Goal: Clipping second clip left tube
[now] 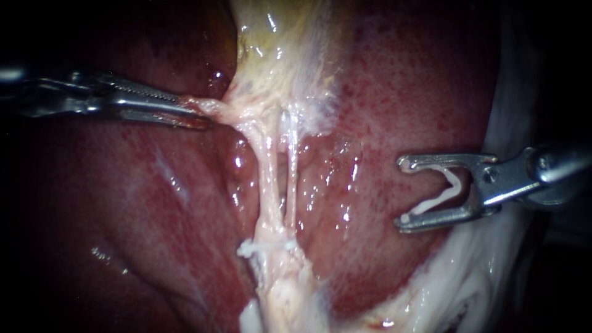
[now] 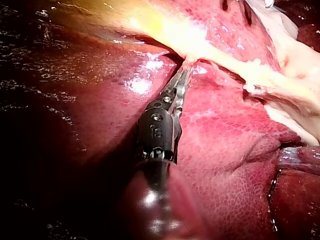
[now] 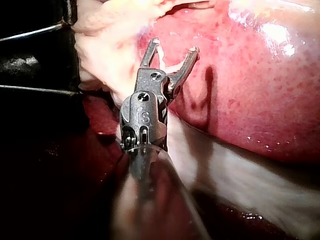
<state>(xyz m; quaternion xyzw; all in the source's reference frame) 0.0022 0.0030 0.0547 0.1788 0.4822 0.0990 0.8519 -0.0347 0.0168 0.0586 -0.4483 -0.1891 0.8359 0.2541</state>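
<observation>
In the endoscope view two pale tubes run down from the yellowish gallbladder: the left tube and the right tube. A white clip sits across the left tube's lower end. My left instrument is shut on the gallbladder tissue where the tubes begin, holding it to the left; its jaws meet that tissue in the left wrist view. My right instrument hovers over the liver, well right of the tubes, jaws wide apart with a white clip held between them.
Red liver surrounds the tubes on both sides. Pale whitish tissue lies along the lower right, under the right instrument's shaft. Wet glints mark the liver between the right tube and the right instrument.
</observation>
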